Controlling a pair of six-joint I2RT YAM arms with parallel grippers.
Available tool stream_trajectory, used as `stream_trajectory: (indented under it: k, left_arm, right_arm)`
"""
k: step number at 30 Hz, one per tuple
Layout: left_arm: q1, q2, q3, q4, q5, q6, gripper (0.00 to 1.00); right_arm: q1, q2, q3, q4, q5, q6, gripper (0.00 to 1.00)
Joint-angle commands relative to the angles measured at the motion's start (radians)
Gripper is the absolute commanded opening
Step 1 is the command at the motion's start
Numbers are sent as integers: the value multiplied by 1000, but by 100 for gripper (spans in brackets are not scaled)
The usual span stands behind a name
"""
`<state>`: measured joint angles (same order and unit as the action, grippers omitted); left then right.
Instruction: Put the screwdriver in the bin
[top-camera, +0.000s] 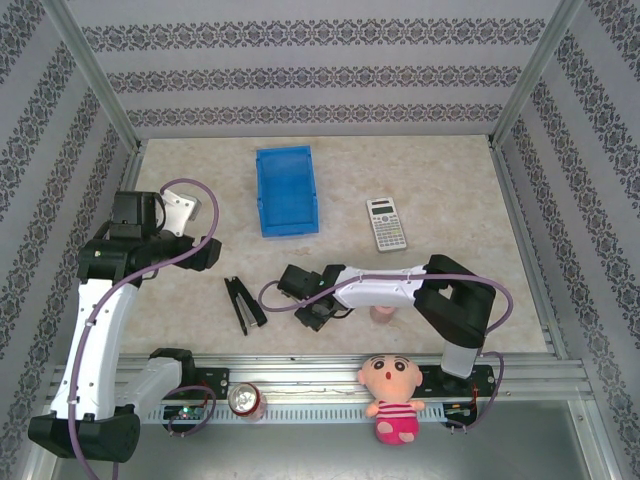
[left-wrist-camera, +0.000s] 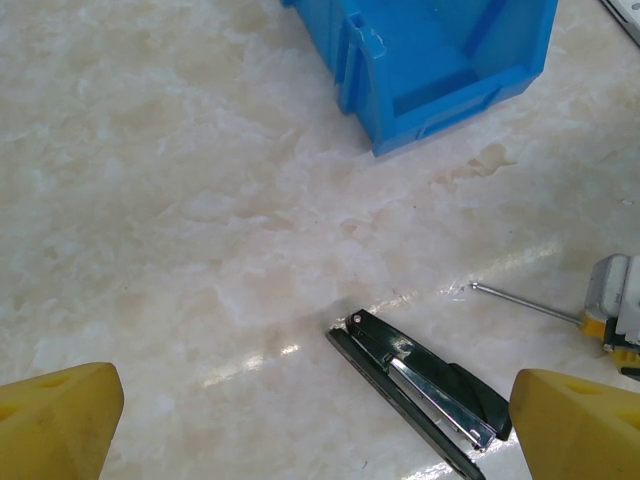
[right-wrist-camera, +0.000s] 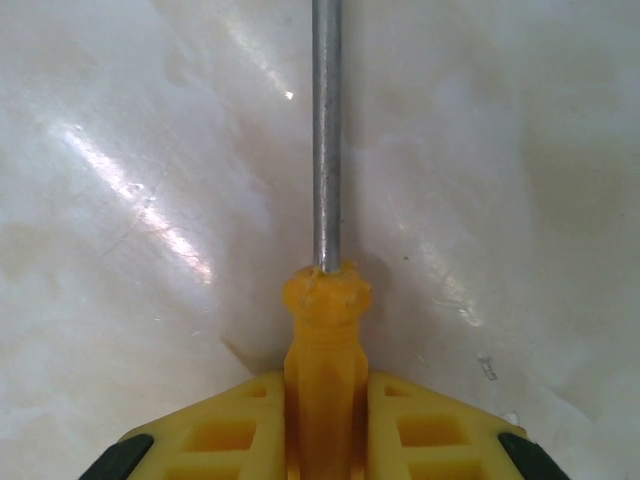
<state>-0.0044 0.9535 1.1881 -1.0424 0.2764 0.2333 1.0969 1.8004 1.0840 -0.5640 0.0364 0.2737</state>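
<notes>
Orange-yellow handle, thin silver shaft: screwdriver (right-wrist-camera: 326, 300) pinched between right fingers (right-wrist-camera: 440, 435)

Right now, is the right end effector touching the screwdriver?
Touching. In the right wrist view, the right end effector clamps the screwdriver handle, fingers flush against both sides.

No legible text anywhere; calculator (top-camera: 386, 224) key markings too small.

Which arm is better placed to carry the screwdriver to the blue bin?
Right. The right fingers clamp the screwdriver by its handle; the left fingers stand open and empty, above the stapler.
</notes>
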Motion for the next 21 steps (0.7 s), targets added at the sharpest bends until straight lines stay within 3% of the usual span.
stream_trajectory:
  k: [1, 14, 21]
  left_arm:
    - [7, -14, 24, -42, -11, 30, 99]
    - [8, -41, -1, -28, -7, 35, 99]
    - [7, -51, 5, -34, -2, 35, 99]
  right_arm:
    - [-21, -44, -9, -51, 30, -25, 20]
    - [-69, -171, -10, -69, -11, -12, 20]
    - [-143, -214, 88, -96, -36, -28, 21]
